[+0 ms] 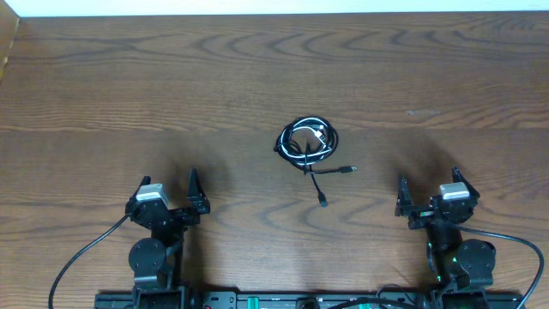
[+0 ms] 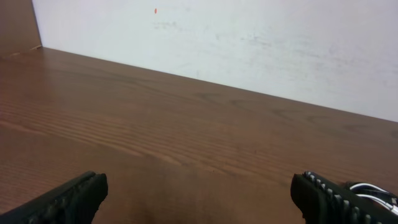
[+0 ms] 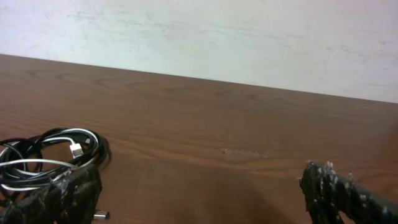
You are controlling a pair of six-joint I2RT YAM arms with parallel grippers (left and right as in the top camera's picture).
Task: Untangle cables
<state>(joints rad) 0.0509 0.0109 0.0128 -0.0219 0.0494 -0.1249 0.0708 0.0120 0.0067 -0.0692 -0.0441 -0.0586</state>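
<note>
The cables (image 1: 307, 139) lie in a small coiled bundle of black and white cords at the table's middle. Two black tails with plug ends trail toward the front (image 1: 323, 199) and the right (image 1: 346, 169). My left gripper (image 1: 167, 184) sits open at the front left, well away from the bundle. My right gripper (image 1: 429, 183) sits open at the front right, also apart from it. The right wrist view shows the cables (image 3: 46, 158) at its left edge, behind the open gripper (image 3: 199, 198). Only a sliver of the cables (image 2: 375, 190) shows past the open left gripper (image 2: 199, 200).
The wooden table (image 1: 129, 77) ends at a white wall (image 3: 205, 37) along the back. A wooden side panel (image 1: 7, 39) stands at the far left corner. The arms' own thick black wires (image 1: 81, 253) loop by the bases at the front.
</note>
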